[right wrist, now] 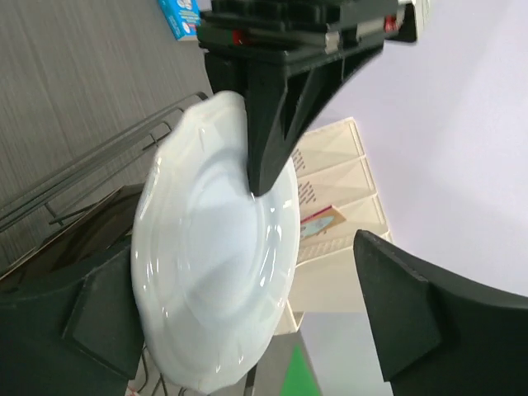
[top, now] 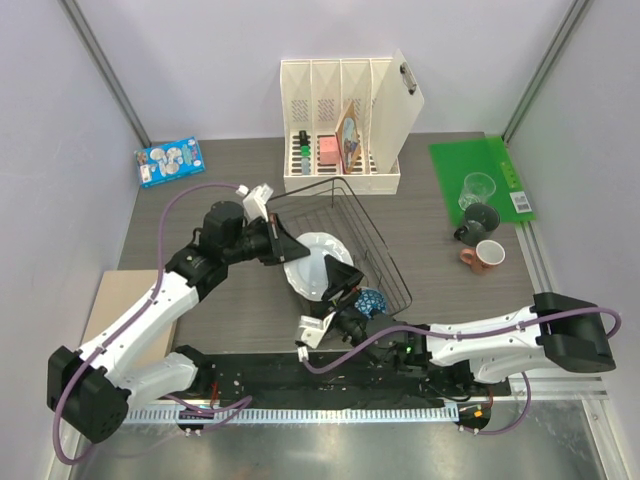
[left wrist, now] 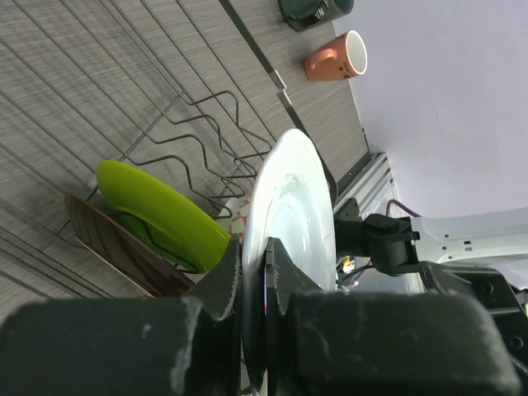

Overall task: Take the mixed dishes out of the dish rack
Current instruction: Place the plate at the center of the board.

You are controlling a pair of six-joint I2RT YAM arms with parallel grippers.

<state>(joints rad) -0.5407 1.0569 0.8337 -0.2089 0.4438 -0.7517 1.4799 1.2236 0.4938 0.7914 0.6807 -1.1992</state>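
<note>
A grey wood table fills the middle of the overhead view, with the dark wire dish rack at its centre. The white plate is tilted face up over the rack's lower half, its rim pinched tight by the left end effector. The right end effector gapes wide, one finger on either side of that plate. A lime-green plate leans inside the rack. At centre right, clear of the rack, sit the dark grey mug, pink mug and clear glass.

White plate: lower portion hidden within left hand. Blue patterned bowl: mostly hidden behind right hand. File holder contents: too small to identify.
</note>
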